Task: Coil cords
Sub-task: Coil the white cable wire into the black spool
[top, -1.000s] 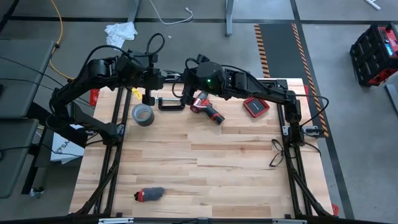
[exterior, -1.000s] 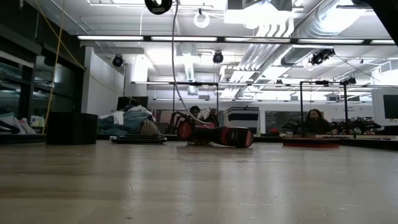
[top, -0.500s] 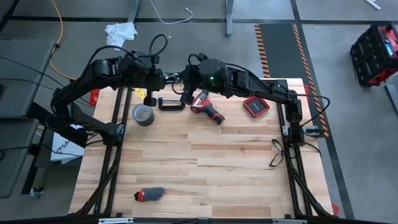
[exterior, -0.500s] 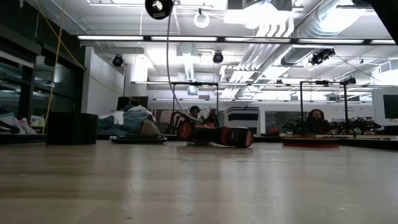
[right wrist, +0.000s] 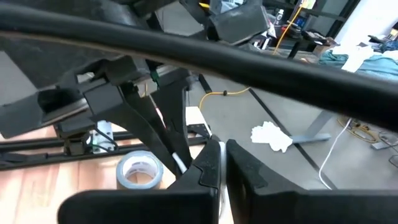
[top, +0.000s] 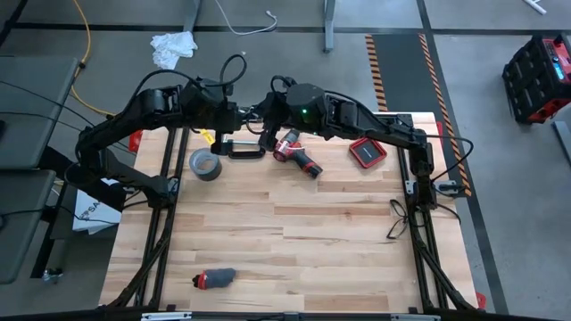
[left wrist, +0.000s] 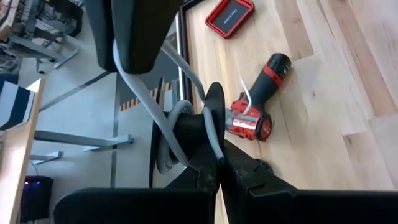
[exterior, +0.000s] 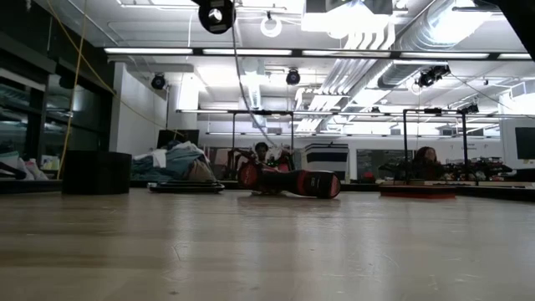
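Left jaws: pressed together at the left gripper (left wrist: 219,163), pinching the thin white cable (left wrist: 163,127) right where it winds round the small black disc (left wrist: 213,121).
Right jaws: closed as well at the right gripper (right wrist: 222,163), the two dark fingers side by side; whether they have the cable between them, I cannot tell.
Near edge of table: a small dark and red object (top: 214,279) lies alone on the pale wooden table (top: 294,250), well apart from everything else.
Right edge: a black loop of wire (top: 396,219) lies beside the frame rail.
Mid-table, left side: the grey tape roll (top: 203,164) sits flat, near the left arm; the right wrist view catches it too (right wrist: 140,170).
Far side, centre: both grippers meet up in the air above the table's far edge, left (top: 234,122) facing right (top: 266,125), close together.
Cable: it is off the table, held between the two grippers; in the low view the disc (exterior: 216,14) hangs high with the cable (exterior: 244,79) dropping below it.
Under the grippers: a black clamp (top: 242,149) and a red and black power drill (top: 297,155) lie on the wood, just beside each other.
Farther right: a flat red case (top: 367,152) sits near the right arm.
Beyond the table: a crumpled white cloth (top: 173,45) and a yellow cord (top: 85,49) lie on the grey floor.
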{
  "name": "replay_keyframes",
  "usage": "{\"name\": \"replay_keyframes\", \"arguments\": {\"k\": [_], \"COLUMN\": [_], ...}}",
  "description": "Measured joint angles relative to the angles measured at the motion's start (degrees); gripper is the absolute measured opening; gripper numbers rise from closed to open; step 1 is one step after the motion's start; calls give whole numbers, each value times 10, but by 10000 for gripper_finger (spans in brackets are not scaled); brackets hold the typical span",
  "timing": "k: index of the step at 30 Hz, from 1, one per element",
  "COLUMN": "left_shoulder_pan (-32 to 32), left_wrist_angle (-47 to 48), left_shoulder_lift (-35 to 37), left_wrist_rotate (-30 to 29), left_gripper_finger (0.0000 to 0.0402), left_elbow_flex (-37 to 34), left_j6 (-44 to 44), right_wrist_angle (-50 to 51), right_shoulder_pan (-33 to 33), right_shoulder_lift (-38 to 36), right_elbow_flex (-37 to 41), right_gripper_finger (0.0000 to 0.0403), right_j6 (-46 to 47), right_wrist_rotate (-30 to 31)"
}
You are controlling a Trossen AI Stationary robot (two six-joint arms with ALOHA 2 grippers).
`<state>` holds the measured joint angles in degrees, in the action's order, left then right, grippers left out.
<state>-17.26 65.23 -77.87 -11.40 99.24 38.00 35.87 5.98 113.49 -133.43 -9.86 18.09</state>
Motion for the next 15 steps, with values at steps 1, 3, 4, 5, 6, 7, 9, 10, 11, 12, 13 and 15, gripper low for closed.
{"name": "replay_keyframes", "arguments": {"k": [1,3,4,5,6,7,9,10,11,12,13,15], "left_shoulder_pan": [0,-7,-13,-20,-27,-33,-44,-48,-53,-58,-60,-66], "left_wrist_angle": [-2,-2,-1,0,-1,-2,-5,-7,-8,-11,-12,-16], "left_shoulder_lift": [0,0,0,0,0,0,0,0,1,1,1,1], "left_wrist_rotate": [2,25,46,70,94,113,136,140,142,145,155,187], "left_gripper_finger": [0,0,0,0,0,0,0,0,0,0,0,0], "left_elbow_flex": [0,0,-1,-1,-1,-1,-1,-1,-1,-1,-1,-2], "left_j6": [-4,-22,-38,-54,-68,-79,-96,-100,-103,-104,-105,-112], "right_wrist_angle": [-1,-1,-2,-4,-5,-6,-8,-8,-9,-9,-10,-12], "right_shoulder_pan": [0,1,2,4,5,5,5,5,5,5,6,7], "right_shoulder_lift": [0,0,0,0,0,0,0,0,0,0,0,-1], "right_elbow_flex": [0,0,0,0,0,0,0,0,0,0,0,0], "right_gripper_finger": [0,0,0,0,0,0,0,0,0,0,0,0], "right_j6": [7,14,17,21,24,24,24,24,24,26,34,46], "right_wrist_rotate": [-2,-11,-15,-21,-25,-30,-35,-37,-39,-43,-45,-48]}}
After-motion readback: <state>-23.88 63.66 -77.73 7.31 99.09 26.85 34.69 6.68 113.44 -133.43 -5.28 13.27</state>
